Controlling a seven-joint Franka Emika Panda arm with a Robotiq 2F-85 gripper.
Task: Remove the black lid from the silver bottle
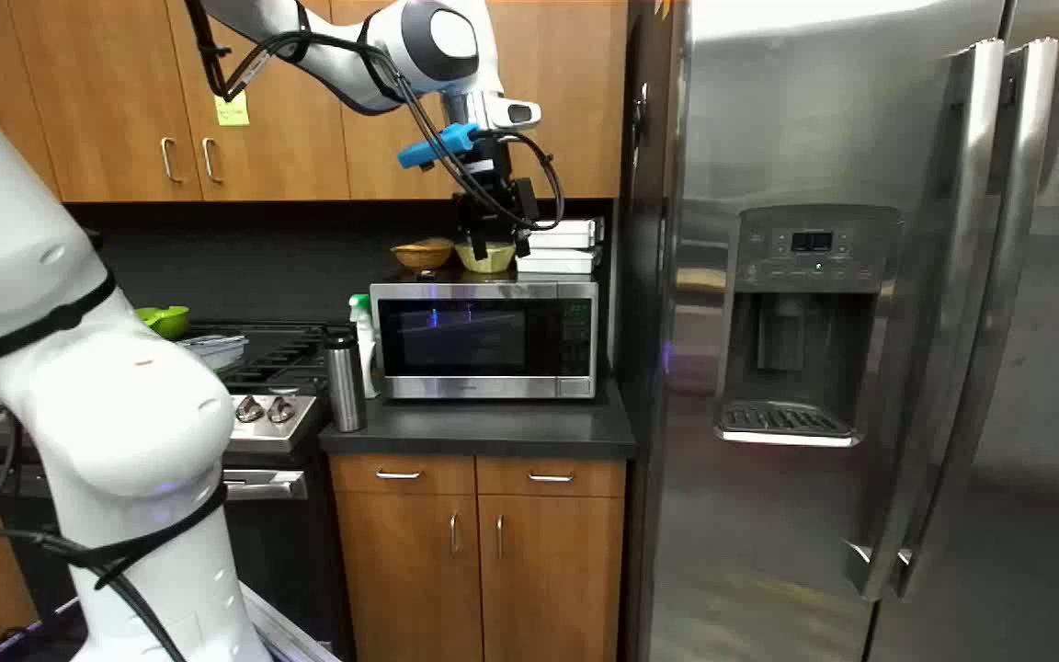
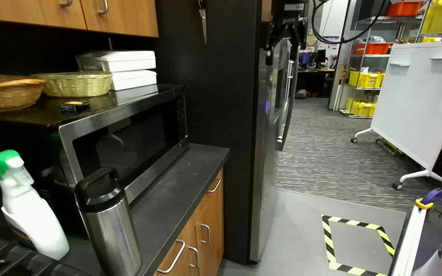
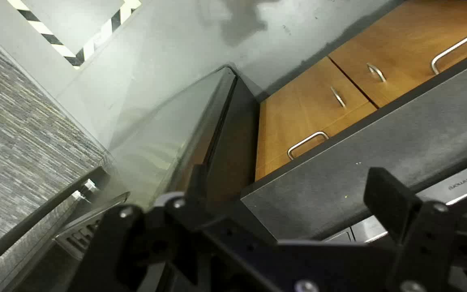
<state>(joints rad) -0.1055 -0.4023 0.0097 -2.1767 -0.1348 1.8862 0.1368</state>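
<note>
Standing near white spray bottle (image 2: 33, 216), silver bottle (image 2: 112, 238), black lid (image 2: 102, 203) on

One silver bottle (image 2: 114, 239), one black lid (image 2: 101, 201), one spray bottle (image 2: 33, 216), one microwave (image 2: 129, 140), two baskets (image 2: 77, 85), two boxes (image 2: 131, 62) before me

Free room above black lid (image 2: 101, 201); spray bottle (image 2: 33, 218), microwave (image 1: 483, 340) close beside.

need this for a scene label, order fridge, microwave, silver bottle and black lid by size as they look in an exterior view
Largest to smallest in an exterior view:
1. Fridge
2. Microwave
3. Silver bottle
4. Black lid
</note>
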